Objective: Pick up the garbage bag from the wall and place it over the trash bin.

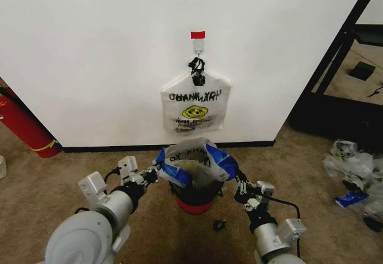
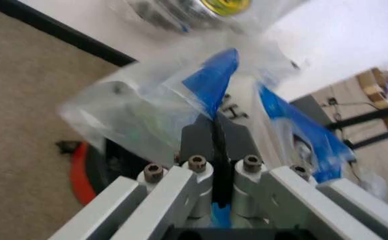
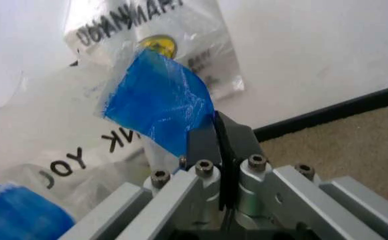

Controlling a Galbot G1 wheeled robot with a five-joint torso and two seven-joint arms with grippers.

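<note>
Thin white plastic, twice over: you have two smiley bags in front of you. One hangs from the hook (image 1: 198, 51) on the wall (image 1: 90, 48), beyond both pincers. The other, the garbage bag (image 1: 192, 158) with blue patches, sits mouth-up over the single trash bin (image 1: 194, 195), stretched across between your two pincers. Your left gripper (image 1: 157, 169) is clenched on the bag's blue edge; your right gripper (image 1: 235, 177) is clenched on the opposite blue edge. Inside the bin you see only the bag's sagging plastic.

Brown carpet (image 1: 54, 186); black shelving (image 1: 341, 54), perhaps metal, at right.
</note>
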